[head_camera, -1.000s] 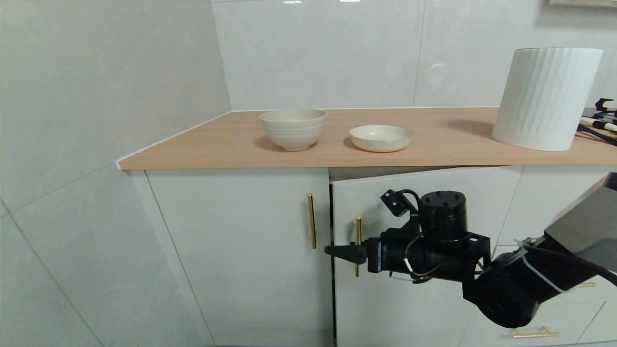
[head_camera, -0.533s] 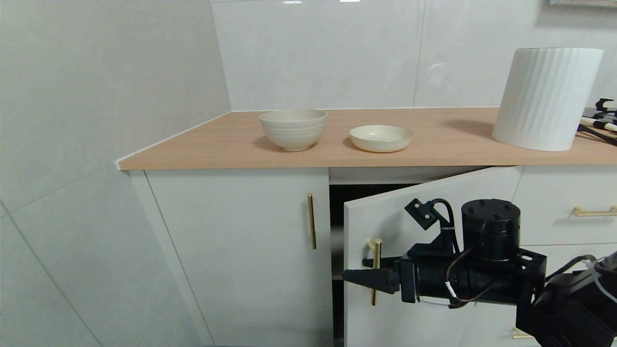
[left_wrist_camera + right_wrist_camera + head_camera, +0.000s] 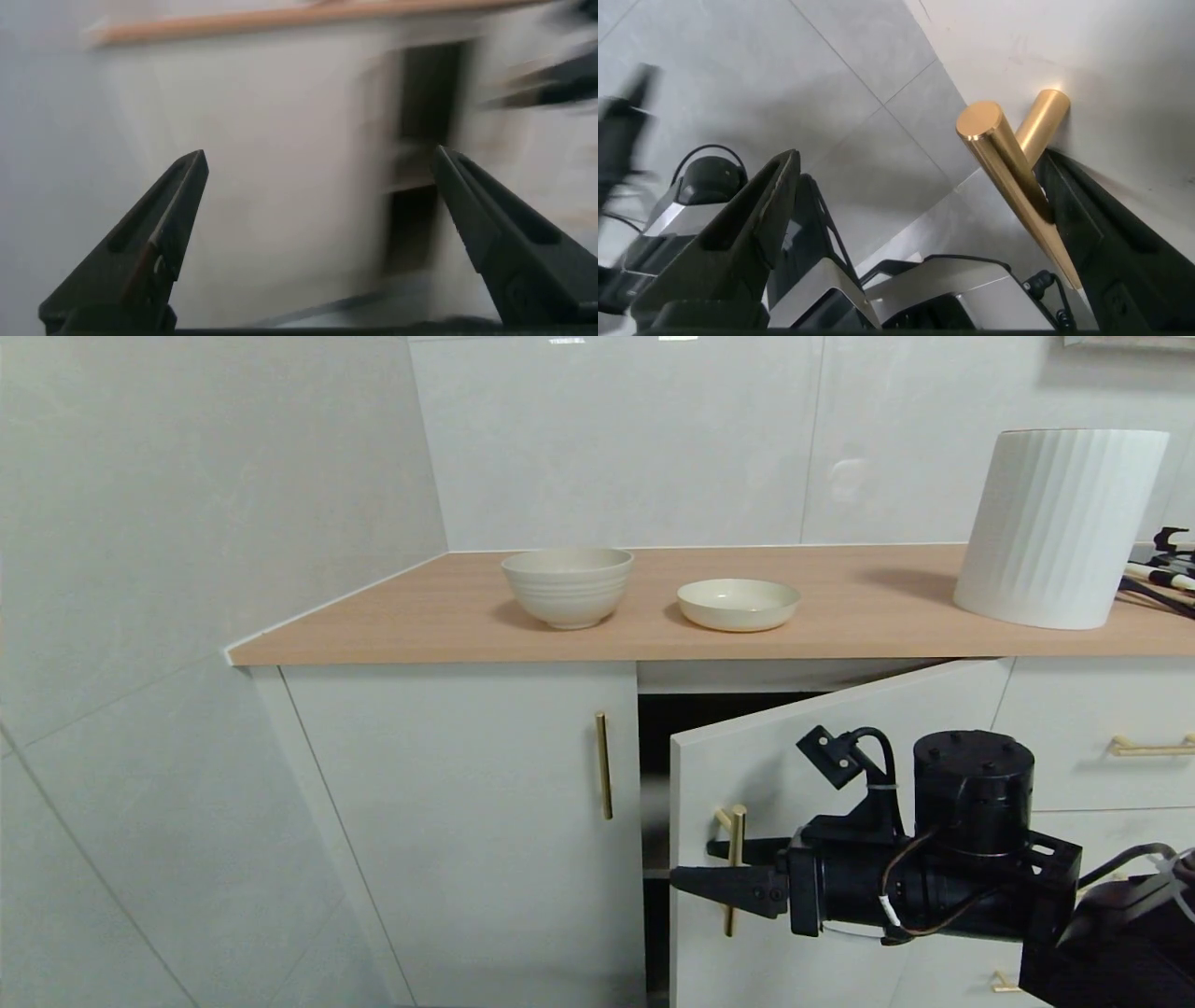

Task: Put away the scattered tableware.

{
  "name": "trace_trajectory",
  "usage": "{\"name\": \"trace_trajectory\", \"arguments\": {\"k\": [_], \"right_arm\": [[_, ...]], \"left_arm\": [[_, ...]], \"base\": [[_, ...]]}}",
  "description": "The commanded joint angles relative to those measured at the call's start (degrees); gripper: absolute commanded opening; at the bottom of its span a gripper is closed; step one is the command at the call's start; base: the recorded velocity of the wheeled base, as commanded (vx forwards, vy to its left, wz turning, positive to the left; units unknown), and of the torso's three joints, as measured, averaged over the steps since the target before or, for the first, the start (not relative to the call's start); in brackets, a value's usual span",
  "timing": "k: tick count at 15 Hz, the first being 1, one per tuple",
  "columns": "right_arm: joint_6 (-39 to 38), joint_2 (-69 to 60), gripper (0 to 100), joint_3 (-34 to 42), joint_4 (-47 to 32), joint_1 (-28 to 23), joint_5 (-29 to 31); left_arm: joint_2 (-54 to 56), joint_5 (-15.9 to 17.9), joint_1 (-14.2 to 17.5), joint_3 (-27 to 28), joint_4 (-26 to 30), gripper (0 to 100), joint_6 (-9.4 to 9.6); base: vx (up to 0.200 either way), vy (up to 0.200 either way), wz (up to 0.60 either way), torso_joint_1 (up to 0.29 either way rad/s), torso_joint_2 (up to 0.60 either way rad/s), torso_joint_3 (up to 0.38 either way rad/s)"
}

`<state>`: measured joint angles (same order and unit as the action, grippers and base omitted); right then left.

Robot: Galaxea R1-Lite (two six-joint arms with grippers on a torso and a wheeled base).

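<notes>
"Two items are out. Where are they, and how do they handle?" the operator asks.

"The bowl (image 3: 568, 586) and the shallow dish (image 3: 738, 604) stand near each other, not touching, on the wooden counter (image 3: 420, 616). That is the upper middle of the head view, above the cabinet. Neither gripper touches them. Both look like glazed ceramic, so judge them rigid, breakable and smooth enough to slip. The bowl is probably the heavier. Recommended hold: pinch the rim, one finger inside and one outside. The dish's low rim offers little to bite on."

"What is the state of the right gripper?"

"The right gripper (image 3: 691, 861) sits at the lower right of the head view, at the part-open cabinet door (image 3: 840, 728). Its fingers (image 3: 757, 233) are spread wide, not clamped. The brass handle (image 3: 736, 859) stands between them and lies against one finger. It is hooked, not squeezed."

"And the left gripper?"

"The left gripper (image 3: 318, 154) has its fingers fully apart with nothing between them. It faces the cabinet front and is well clear of it."
</notes>
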<state>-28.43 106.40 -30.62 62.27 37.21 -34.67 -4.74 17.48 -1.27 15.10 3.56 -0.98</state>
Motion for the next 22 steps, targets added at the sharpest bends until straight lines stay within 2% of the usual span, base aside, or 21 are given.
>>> {"name": "trace_trajectory", "arguments": {"k": [1, 2, 3, 4, 5, 6, 7, 10, 11, 12, 13, 16, 18, 19, 21, 22], "right_arm": [[-0.05, -0.05, 100, 0.12, -0.22, 0.06, 0.04], [-0.05, -0.23, 100, 0.04, -0.13, 0.06, 0.13], [-0.05, -0.32, 100, 0.12, -0.13, 0.06, 0.13], [-0.05, -0.32, 100, 0.74, 0.92, 0.06, 0.22], [-0.14, -0.23, 100, 1.0, 1.71, 0.06, 0.22], [-0.14, -0.23, 100, 1.18, 1.89, 0.06, 0.13], [-0.22, -0.23, 100, 1.44, 1.89, 0.06, 0.22], [-0.31, -0.23, 100, 1.79, 1.89, -0.03, 0.13], [-0.31, -0.23, 100, 1.79, 1.89, -0.03, 0.22], [-0.31, -0.23, 100, 2.06, 1.89, -0.03, 0.22], [-0.31, -0.14, 100, 2.06, 1.89, -0.12, 0.13], [-0.49, 0.21, 100, 2.67, 1.89, -0.03, 0.13], [-0.49, 0.12, 100, 2.85, 1.89, -0.12, 0.13], [-0.49, 0.12, 100, 2.94, 1.89, -0.12, 0.13], [-0.49, 0.21, 100, 3.03, 1.89, -0.03, 0.13], [-0.49, 0.21, 100, 3.03, 1.89, -0.12, 0.13]], "left_arm": [[-18.9, 11.08, -1.46, 14.08, 2.68, 100, -5.26], [-27.07, 15.83, -1.46, 17.77, 1.54, 100, -7.73], [-29.97, 17.41, -1.46, 18.82, 0.75, 100, -8.17], [-43.25, 22.68, -1.46, 21.72, -4.35, 100, -8.96], [-51.42, 24.88, -2.07, 22.34, -8.57, 100, -9.04], [-58.1, 25.76, -4.09, 22.16, -12.0, 100, -9.13], [-66.1, 25.67, -5.76, 21.72, -16.04, 100, -9.13], [-81.13, 25.67, -6.91, 17.94, -30.54, 100, -9.31], [-81.48, 25.67, -6.99, 17.77, -30.98, 100, -9.31], [-88.86, 25.67, -11.3, 14.69, -38.72, 100, -11.86], [-92.73, 25.59, -13.59, 13.72, -43.2, 100, -13.44], [-99.58, 24.09, -17.54, 11.79, -52.08, 100, -14.67], [-100.99, 22.6, -19.03, 11.79, -53.31, 100, -15.11], [-101.17, 22.33, -19.47, 11.88, -53.39, 0, -15.11], [-101.52, 22.16, -20.27, 13.02, -53.39, 0, -15.11], [-101.69, 21.89, -20.44, 15.31, -53.57, 0, -15.46]], "base": [[0.0, 0.0, 0.0, 0.0, 0.0, 0.0], [0.0, 0.0, 0.0, 0.0, 0.0, 0.0], [0.0, 0.0, 0.0, 0.0, 0.0, 0.0], [0.0, 0.0, 0.0, 0.0, 0.0, 0.0], [0.0, 0.0, 0.0, 0.0, 0.0, 0.0], [0.0, 0.0, 0.0, 0.0, 0.0, 0.0], [0.0, 0.0, 0.0, 0.0, 0.0, 0.0], [0.0, 0.0, 0.0, 0.0, 0.0, 0.0], [0.0, 0.0, 0.0, 0.0, 0.0, 0.0], [0.0, 0.0, 0.0, 0.0, 0.0, 0.0], [0.0, 0.0, 0.0, 0.0, 0.0, 0.0], [0.0, 0.0, 0.0, 0.0, 0.0, 0.0], [0.0, 0.0, 0.0, 0.0, 0.0, 0.0], [0.0, 0.0, 0.0, 0.0, 0.0, 0.0], [0.0, 0.0, 0.0, 0.0, 0.0, 0.0], [0.0, 0.0, 0.0, 0.0, 0.0, 0.0]]}}
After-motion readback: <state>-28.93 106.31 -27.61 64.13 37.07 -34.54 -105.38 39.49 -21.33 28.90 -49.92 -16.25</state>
